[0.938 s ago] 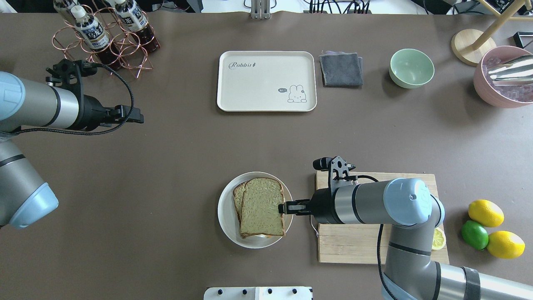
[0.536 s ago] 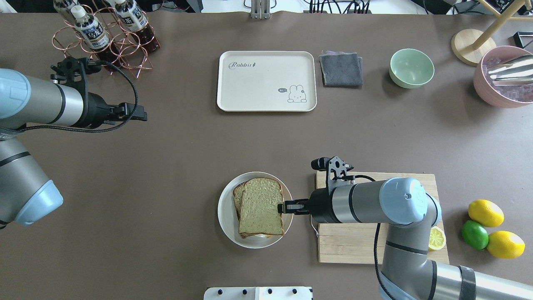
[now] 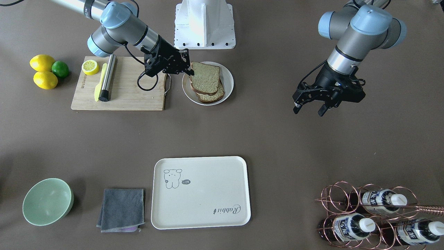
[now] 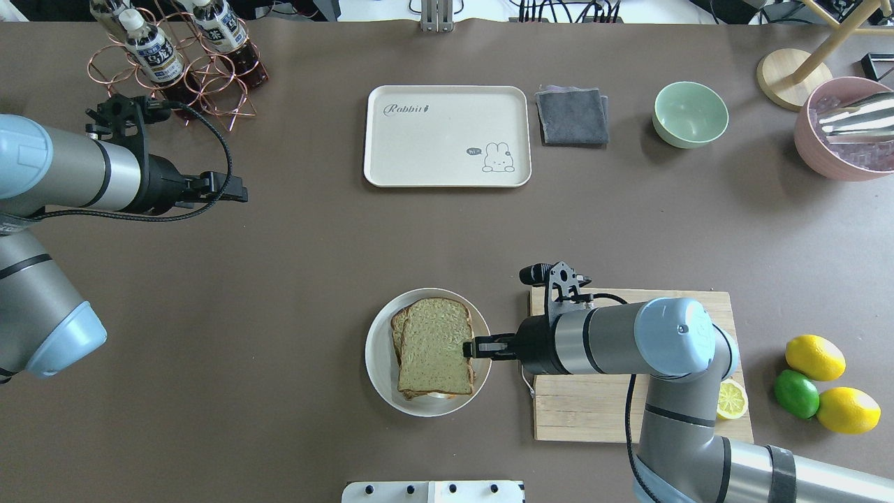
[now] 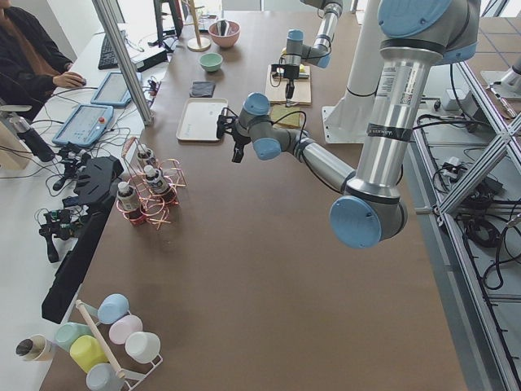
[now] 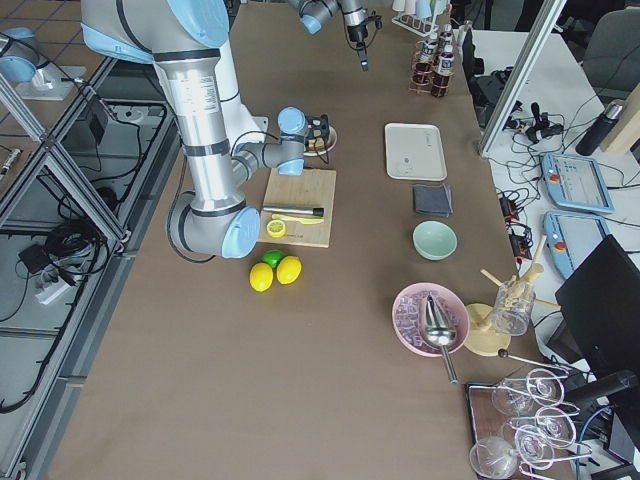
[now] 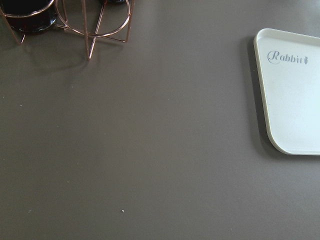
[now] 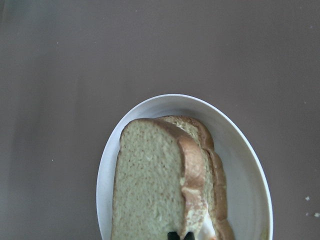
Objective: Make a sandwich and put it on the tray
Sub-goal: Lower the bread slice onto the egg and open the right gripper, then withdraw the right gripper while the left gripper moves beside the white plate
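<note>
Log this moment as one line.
right gripper: shut on sandwich | sandwich: on white plate, not on tray | left gripper: open, holding nothing

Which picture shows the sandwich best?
The right wrist view: the sandwich sits in its lower middle, close up, both crusts clear. The overhead and front views show it small on the plate, the right gripper at its edge. Side views show at most a speck; left wrist, nothing.

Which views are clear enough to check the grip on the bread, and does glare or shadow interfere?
Right wrist view: sandwich evenly lit and fairly sharp, but the right gripper is cut off at the bottom edge. Overhead view: crisp, no glare, only soft shadow beside the plate. Side views: grip too small to judge.
</note>
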You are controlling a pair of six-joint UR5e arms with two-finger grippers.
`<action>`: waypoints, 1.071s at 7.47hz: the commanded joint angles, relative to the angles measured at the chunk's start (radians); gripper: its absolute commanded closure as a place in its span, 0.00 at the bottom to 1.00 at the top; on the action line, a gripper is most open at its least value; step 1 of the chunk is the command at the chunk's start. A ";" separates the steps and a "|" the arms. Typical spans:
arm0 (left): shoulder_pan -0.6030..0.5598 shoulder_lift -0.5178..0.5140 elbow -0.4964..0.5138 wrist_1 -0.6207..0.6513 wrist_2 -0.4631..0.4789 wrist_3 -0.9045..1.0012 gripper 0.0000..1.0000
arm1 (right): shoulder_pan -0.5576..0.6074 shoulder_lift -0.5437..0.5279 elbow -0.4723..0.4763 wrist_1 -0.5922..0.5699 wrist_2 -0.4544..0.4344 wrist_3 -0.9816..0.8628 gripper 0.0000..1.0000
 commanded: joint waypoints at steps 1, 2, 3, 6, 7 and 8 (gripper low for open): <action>0.000 0.001 0.002 0.000 0.000 0.000 0.02 | -0.008 0.018 -0.002 -0.002 -0.002 0.004 0.56; 0.000 0.001 0.005 -0.002 0.000 0.002 0.02 | -0.008 0.018 -0.002 -0.002 -0.002 0.005 0.07; 0.000 -0.001 0.005 -0.002 0.000 0.000 0.02 | -0.008 0.015 -0.002 -0.002 -0.005 0.005 0.01; 0.000 -0.025 0.005 0.002 -0.001 -0.011 0.02 | 0.056 0.007 0.006 -0.001 0.016 0.007 0.01; 0.003 -0.031 0.003 0.002 -0.002 -0.018 0.02 | 0.106 0.006 0.006 -0.005 0.074 0.008 0.01; 0.033 -0.050 0.002 0.002 0.005 -0.090 0.02 | 0.181 0.003 0.006 -0.021 0.152 0.008 0.01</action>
